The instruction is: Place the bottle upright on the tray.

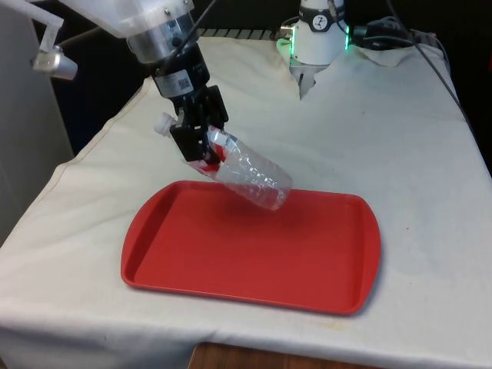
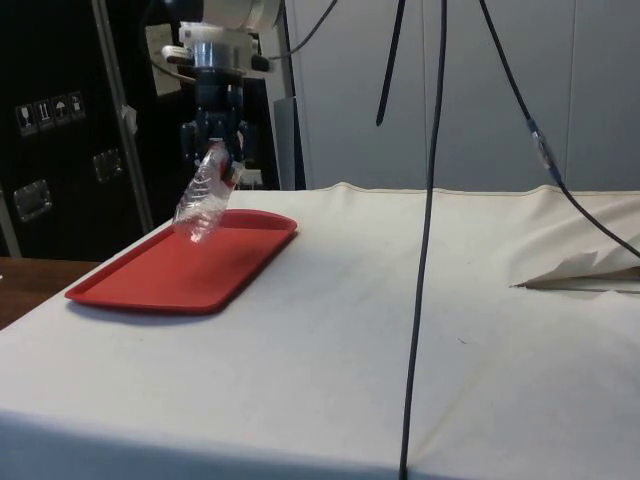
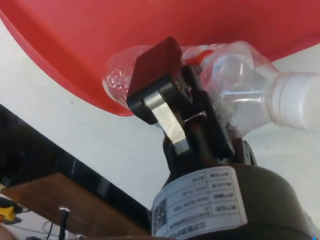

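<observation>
The gripper [image 1: 201, 142] pinches the clear plastic bottle [image 1: 250, 175] near its white-capped neck — the bottle hangs tilted in the air, its base just above the red tray [image 1: 323, 265].

A clear, thin plastic bottle [image 1: 250, 175], crinkled and glinting, with a matt white plastic cap [image 1: 162, 124] and a scrap of red label, sits clamped at centre frame in the matt black gripper [image 1: 201, 144], whose finger [image 3: 157, 82] shows a bare brushed-metal strip and whose body carries a white paper sticker [image 3: 202, 200]. Below it, the red tray [image 1: 323, 257] is smooth moulded plastic with a soft sheen. The white cloth [image 1: 400, 146] across the table is matt woven fabric, lightly creased, and at the frame's lower edge a strip of brown wood [image 1: 254, 358] shows.
</observation>
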Robot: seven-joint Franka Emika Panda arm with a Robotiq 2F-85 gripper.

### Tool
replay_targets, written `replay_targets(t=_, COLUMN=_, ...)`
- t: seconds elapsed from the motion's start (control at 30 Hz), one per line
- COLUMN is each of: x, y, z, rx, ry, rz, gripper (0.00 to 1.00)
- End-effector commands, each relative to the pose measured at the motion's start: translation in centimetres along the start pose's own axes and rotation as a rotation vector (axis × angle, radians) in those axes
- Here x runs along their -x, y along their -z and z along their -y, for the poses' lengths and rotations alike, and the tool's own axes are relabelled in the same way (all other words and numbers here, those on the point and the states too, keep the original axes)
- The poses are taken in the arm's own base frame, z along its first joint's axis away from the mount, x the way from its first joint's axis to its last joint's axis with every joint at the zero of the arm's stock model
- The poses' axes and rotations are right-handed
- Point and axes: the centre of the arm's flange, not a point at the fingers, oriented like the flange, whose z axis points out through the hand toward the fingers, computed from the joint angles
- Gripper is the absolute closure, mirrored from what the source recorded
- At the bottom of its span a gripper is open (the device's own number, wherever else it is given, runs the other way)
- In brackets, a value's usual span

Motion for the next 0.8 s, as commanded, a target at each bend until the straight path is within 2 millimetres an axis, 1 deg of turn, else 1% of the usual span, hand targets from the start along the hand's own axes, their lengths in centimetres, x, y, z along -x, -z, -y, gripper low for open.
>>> replay_targets(t=0.0, x=0.1, y=0.2, z=0.2, rx=-0.003, ry=-0.005, rz=-0.010, gripper=0.86)
replay_targets(t=0.17, x=0.3, y=0.7, z=0.4, rx=-0.001, ry=-0.004, rz=-0.028, gripper=0.86)
replay_targets(t=0.27, x=0.8, y=0.9, z=0.8, rx=-0.002, ry=-0.004, rz=-0.058, gripper=0.86)
replay_targets(t=0.5, x=1.7, y=0.9, z=1.0, rx=0.010, ry=0.013, rz=-0.116, gripper=0.86)
replay_targets(t=0.53, x=1.4, y=0.8, z=0.8, rx=0.018, ry=0.014, rz=-0.097, gripper=0.86)
replay_targets(t=0.6, x=2.0, y=0.9, z=1.1, rx=0.014, ry=0.017, rz=-0.131, gripper=0.86)
replay_targets(t=0.77, x=2.6, y=0.7, z=1.2, rx=0.024, ry=0.024, rz=-0.168, gripper=0.86)
